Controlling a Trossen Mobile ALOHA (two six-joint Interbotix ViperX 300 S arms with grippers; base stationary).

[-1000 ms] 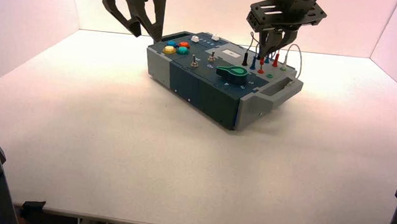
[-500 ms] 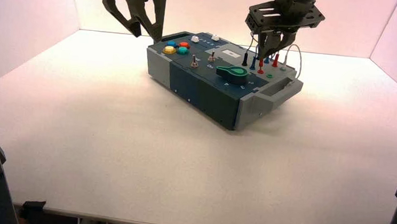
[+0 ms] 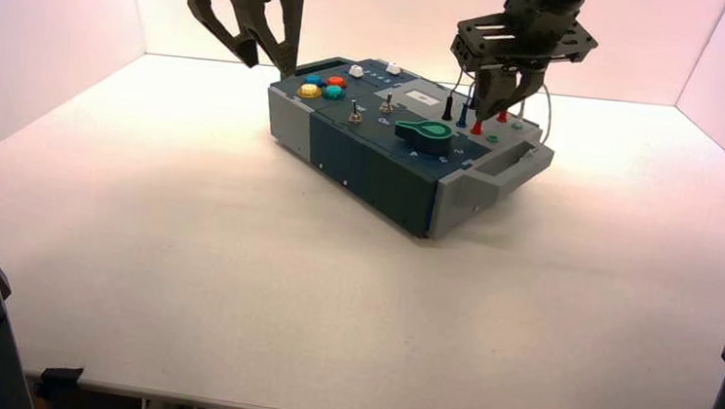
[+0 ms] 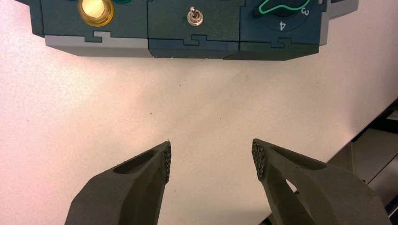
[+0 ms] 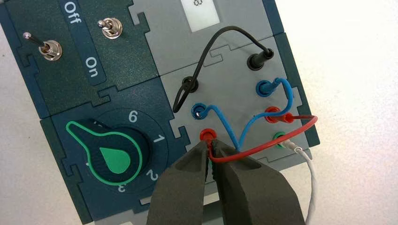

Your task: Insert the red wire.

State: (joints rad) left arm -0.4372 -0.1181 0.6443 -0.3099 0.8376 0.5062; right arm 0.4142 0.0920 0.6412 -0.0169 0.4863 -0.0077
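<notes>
Right gripper point(image 5: 210, 151) was pinched on the red wire point(image 5: 263, 144) right at its plug, which sat in the red socket point(image 5: 205, 135) beside the green knob point(image 5: 109, 157), likely to seat it straight. Wire's other plug was already in the far red socket. Left gripper point(image 4: 211, 155) hung wide open over the table point(image 4: 197, 108), idle, off the box point(image 3: 381, 162).

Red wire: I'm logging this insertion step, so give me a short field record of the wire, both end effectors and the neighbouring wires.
red wire: loops between two red sockets; one plug by the right end effector's tips, the other seated on the far side
right end effector: shut on red wire at the plug
left end effector: open, idle, above the table beside the box
blue wire: both ends plugged
black wire: both ends plugged
</notes>
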